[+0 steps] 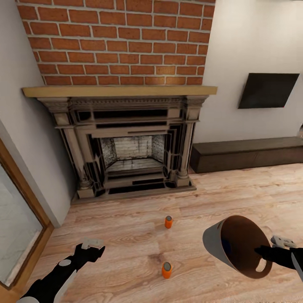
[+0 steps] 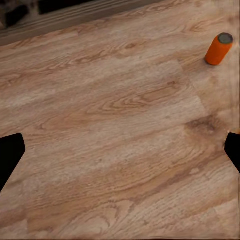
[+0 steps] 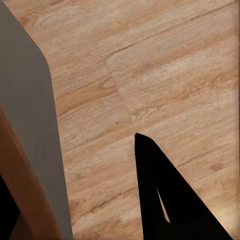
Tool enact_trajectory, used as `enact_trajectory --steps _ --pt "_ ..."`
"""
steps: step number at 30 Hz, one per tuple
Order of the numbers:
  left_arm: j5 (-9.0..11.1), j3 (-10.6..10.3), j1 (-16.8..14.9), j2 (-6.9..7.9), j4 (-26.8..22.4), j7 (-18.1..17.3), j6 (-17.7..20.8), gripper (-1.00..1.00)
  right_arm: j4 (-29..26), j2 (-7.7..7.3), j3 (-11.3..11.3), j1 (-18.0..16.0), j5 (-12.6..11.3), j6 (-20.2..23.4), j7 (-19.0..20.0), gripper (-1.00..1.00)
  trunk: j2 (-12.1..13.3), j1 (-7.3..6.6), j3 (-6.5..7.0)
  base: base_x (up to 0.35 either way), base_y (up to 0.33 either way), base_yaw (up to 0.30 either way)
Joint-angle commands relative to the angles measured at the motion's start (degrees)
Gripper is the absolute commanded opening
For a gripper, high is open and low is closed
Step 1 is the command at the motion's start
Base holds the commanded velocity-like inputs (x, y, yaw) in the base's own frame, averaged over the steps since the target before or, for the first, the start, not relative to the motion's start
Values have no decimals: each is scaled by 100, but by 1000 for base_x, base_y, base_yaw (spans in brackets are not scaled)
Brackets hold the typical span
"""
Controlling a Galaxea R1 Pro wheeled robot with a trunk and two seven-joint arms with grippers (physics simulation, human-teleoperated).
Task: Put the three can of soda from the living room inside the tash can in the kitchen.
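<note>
The right gripper is clenched on the tipped trash can's rim, the left gripper spread empty — collecting underway, I'd say — next reaching the nearer floor can, another can beyond.

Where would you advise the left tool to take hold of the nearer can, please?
Probably across the orange side wall of the nearer can, about mid-height, coming down from above. It stands upright on the floor with bare boards all round, and its round body suits two opposed fingers. The left tool is open and empty to its left.
</note>
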Motion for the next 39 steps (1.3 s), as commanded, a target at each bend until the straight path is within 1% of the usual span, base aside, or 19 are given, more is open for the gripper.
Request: enact_trajectory --steps 1,2,5,9,13,20,29,35,39 --pt "3 -87 0 0 2 8 2 100 -1 0 -5 -3 -101 18 20 -100 0 0 7 0 11 -196" --pt "7 -215 0 0 33 18 6 100 -2 0 -6 -3 -99 18 17 -100 0 0 14 0 7 -195" --pt "14 -349 0 -9 211 29 11 100 -1 0 -4 -3 -98 18 15 -100 0 0 33 0 4 -191" --pt "15 -429 0 -134 384 35 18 100 0 0 2 -3 -90 18 14 -100 0 0 53 0 1 -146" --pt "14 -444 0 -168 416 35 20 100 1 6 1 -3 -91 18 13 -100 0 0 69 1 0 -111" --pt "15 -450 0 -182 428 36 21 100 0 9 2 -3 -92 18 19 -100 0 0 101 89 0 -121" --pt "17 -451 0 -185 431 37 21 100 1 9 3 -3 -84 18 12 -100 0 0 150 289 -35 -159" --pt "21 -451 0 -185 431 37 16 100 1 11 8 -3 -79 18 12 -100 0 0 153 270 -171 -16" --pt "22 -454 0 -185 431 37 5 100 1 63 10 -3 -75 18 12 -100 0 0 153 228 -213 -1"
